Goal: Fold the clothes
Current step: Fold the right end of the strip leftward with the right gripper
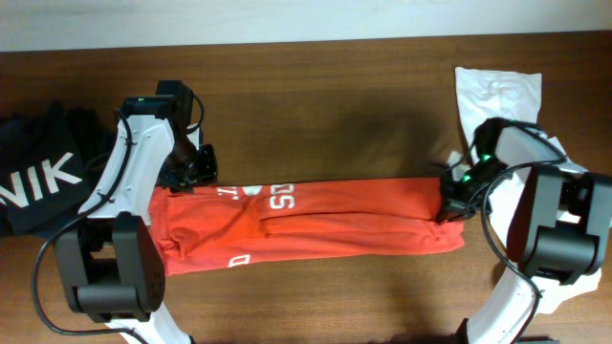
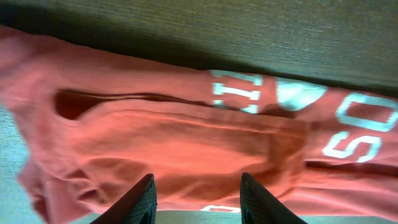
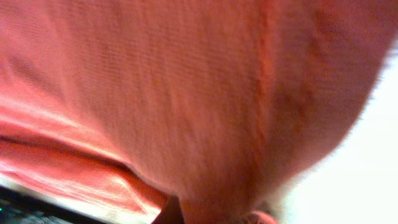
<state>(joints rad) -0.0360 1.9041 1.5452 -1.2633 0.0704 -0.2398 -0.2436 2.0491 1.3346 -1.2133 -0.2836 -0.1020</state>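
Note:
An orange shirt [image 1: 316,222] with white lettering lies in a long folded strip across the wooden table. My left gripper [image 1: 196,172] hangs over its left end, open and empty; in the left wrist view its two dark fingers [image 2: 196,190] stand apart just above the orange cloth [image 2: 186,130]. My right gripper [image 1: 451,198] is at the shirt's right end. In the right wrist view orange cloth [image 3: 186,93] fills the frame and bunches at the jaws [image 3: 211,214], which are mostly hidden and look closed on it.
A black garment with white letters [image 1: 38,182] lies at the left edge. A white garment [image 1: 495,96] lies at the back right, beside the right arm. Bare brown table [image 1: 335,105] shows behind the shirt.

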